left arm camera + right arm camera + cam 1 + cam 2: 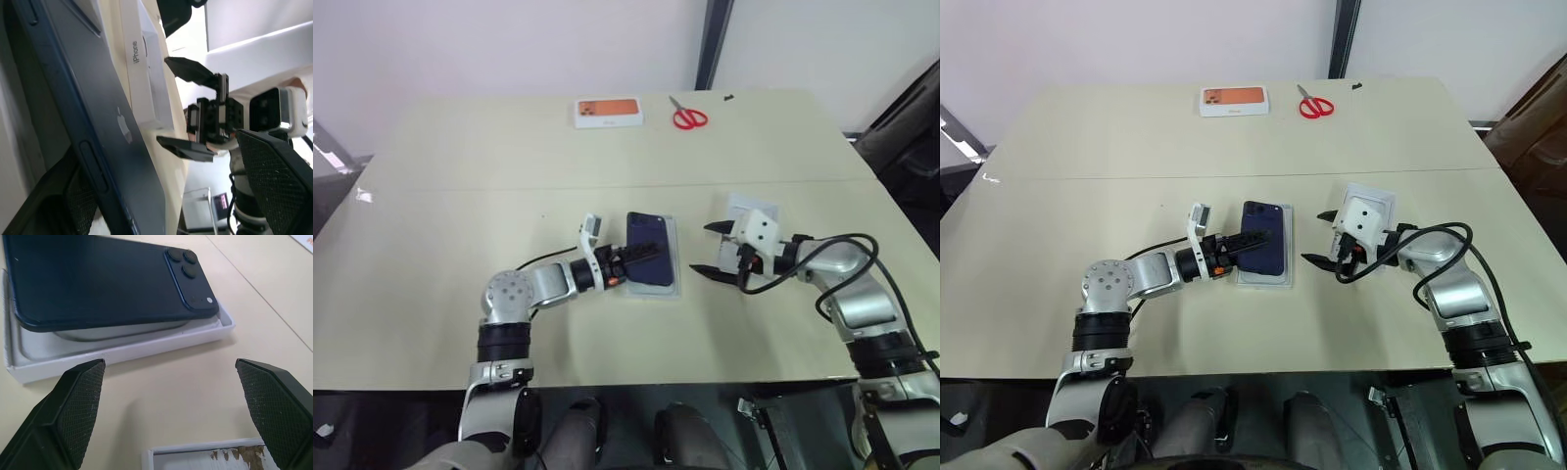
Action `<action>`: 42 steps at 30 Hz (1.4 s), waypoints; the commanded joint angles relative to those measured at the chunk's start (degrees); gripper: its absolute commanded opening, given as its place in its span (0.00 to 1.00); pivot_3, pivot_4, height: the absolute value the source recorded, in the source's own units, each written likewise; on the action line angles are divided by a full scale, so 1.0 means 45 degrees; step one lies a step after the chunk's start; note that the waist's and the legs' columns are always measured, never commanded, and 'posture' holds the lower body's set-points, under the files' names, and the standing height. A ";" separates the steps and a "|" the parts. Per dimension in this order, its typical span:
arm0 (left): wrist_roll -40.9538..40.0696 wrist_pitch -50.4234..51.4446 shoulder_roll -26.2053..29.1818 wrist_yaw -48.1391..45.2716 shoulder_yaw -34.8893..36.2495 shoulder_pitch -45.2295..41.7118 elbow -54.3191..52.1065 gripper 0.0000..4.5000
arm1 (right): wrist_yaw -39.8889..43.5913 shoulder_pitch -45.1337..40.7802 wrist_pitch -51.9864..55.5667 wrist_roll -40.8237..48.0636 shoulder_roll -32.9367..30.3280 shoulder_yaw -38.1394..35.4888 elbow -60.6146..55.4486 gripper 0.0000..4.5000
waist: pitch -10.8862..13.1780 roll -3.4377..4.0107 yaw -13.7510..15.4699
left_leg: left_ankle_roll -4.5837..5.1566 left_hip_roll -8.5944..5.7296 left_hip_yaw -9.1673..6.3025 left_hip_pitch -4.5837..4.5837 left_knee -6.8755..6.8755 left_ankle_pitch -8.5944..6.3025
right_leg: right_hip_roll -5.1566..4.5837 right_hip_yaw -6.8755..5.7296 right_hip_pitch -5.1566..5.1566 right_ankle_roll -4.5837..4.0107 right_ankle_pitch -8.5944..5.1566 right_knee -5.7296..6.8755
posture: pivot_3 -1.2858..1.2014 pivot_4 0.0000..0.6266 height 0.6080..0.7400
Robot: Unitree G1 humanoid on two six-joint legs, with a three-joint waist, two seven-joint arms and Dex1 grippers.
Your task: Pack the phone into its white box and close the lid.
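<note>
Phone (98,279) — tilted, one edge propped on white box (122,350) rim; left gripper (1234,247) spread, right gripper (717,250) spread, empty — nudge flat before lidding.

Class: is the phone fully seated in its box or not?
Not seated. The phone lies tilted over the white box, one edge raised above the rim.

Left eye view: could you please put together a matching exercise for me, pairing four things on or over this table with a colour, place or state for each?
Things:
1. phone
2. scissors
3. white box with orange print
4. right gripper

Descriptions:
A. red handles
B. fingers wide open, holding nothing
C. dark blue, lying on a white tray
D. at the far edge, beside the scissors

Pairs: 1-C, 2-A, 3-D, 4-B
</note>
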 commanded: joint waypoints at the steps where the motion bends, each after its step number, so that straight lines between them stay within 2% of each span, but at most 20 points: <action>1: -0.0254 0.0070 0.0304 -0.0074 0.0226 -0.0111 -0.0687 0.94 | -0.0029 -0.0325 -0.0286 -0.0025 0.0109 0.0009 -0.0056 1.00 | 0.0000 0.0000 0.0001 | 0.0000 0.0000 0.0000 0.0000 -0.0001 0.0000 | 0.0000 0.0000 -0.0002 0.0000 0.0000 0.0000 | 0.52 0.24 0.95; 14: -0.0214 0.0201 0.0993 -0.0437 -0.0059 0.0188 -0.1535 0.94 | -0.0084 -0.0505 -0.0503 -0.0220 0.0338 0.0209 0.0117 1.00 | 0.0000 0.0000 0.0006 | 0.0000 0.0000 -0.0001 -0.0002 0.0004 0.0000 | -0.0001 -0.0001 -0.0002 0.0000 0.0000 0.0000 | 0.52 0.24 0.95; 22: 0.0318 -0.0331 0.2522 -0.0941 0.0284 -0.0036 -0.1335 0.94 | -0.0132 -0.0314 -0.0489 -0.0207 0.0300 0.0140 0.0014 1.00 | 0.0000 0.0001 -0.0006 | 0.0000 0.0001 -0.0001 -0.0002 -0.0002 0.0000 | 0.0000 0.0000 -0.0005 0.0000 0.0000 0.0001 | 0.52 0.24 0.95; 26: 0.0483 -0.0662 0.2811 -0.1227 0.0185 -0.0049 -0.1318 0.94 | -0.0165 -0.0368 -0.0486 -0.0230 0.0346 0.0194 0.0035 1.00 | 0.0000 0.0001 0.0021 | 0.0000 -0.0001 -0.0001 -0.0002 0.0002 0.0000 | -0.0002 -0.0001 -0.0001 0.0000 0.0000 -0.0001 | 0.52 0.24 0.95; 29: 0.1108 -0.1438 0.2879 -0.1267 0.0099 -0.0123 -0.1013 0.76 | -0.0180 -0.0525 -0.0278 -0.0161 0.0403 0.0180 0.0149 0.80 | 0.0000 0.0001 0.0007 | 0.0000 -0.0001 -0.0002 -0.0002 0.0001 0.0000 | -0.0003 -0.0001 -0.0002 0.0000 0.0000 -0.0001 | 0.52 0.24 0.95; 31: 0.1857 -0.2050 0.3098 -0.1586 -0.0478 -0.0102 -0.0988 0.56 | -0.0254 -0.0510 -0.0449 -0.0387 0.0373 0.0271 0.0240 0.60 | 0.0000 0.0001 0.0002 | 0.0000 0.0000 -0.0002 -0.0002 0.0000 0.0000 | -0.0002 -0.0001 -0.0005 0.0000 0.0000 0.0000 | 0.52 0.24 0.95; 35: 0.3011 -0.2999 0.3273 -0.2120 -0.1395 -0.0003 -0.0905 0.08 | -0.0544 -0.0365 -0.0912 -0.0990 0.0400 0.0557 0.0417 0.12 | 0.0000 0.0001 0.0011 | 0.0000 -0.0001 0.0001 -0.0002 -0.0002 0.0000 | -0.0002 0.0001 -0.0005 0.0000 0.0000 0.0000 | 0.52 0.24 0.95; 36: 0.3268 -0.3178 0.3287 -0.2187 -0.1558 0.0008 -0.0848 0.00 | -0.0648 -0.0354 -0.1012 -0.1157 0.0423 0.0625 0.0461 0.01 | 0.0000 0.0001 0.0011 | 0.0000 -0.0001 0.0001 -0.0002 -0.0003 0.0000 | -0.0002 0.0000 -0.0006 0.0000 0.0000 0.0000 | 0.52 0.24 0.95; 40: 0.5007 -0.4241 0.3709 -0.2628 -0.2898 0.0069 -0.0485 0.00 | -0.1146 -0.0400 -0.1251 -0.1854 0.0566 0.0996 0.0802 0.00 | 0.0000 0.0001 -0.0001 | 0.0000 -0.0001 0.0002 -0.0002 -0.0003 0.0000 | -0.0002 0.0001 -0.0007 0.0000 0.0000 0.0000 | 0.52 0.24 0.95; 42: 0.5414 -0.4573 0.3648 -0.2741 -0.3079 -0.0037 -0.0058 0.00 | -0.1377 -0.0469 -0.1309 -0.2037 0.0703 0.1078 0.0866 0.00 | 0.0000 0.0001 0.0001 | 0.0000 -0.0001 0.0003 -0.0002 -0.0008 0.0000 | -0.0002 0.0002 -0.0010 -0.0001 0.0000 0.0001 | 0.52 0.24 0.95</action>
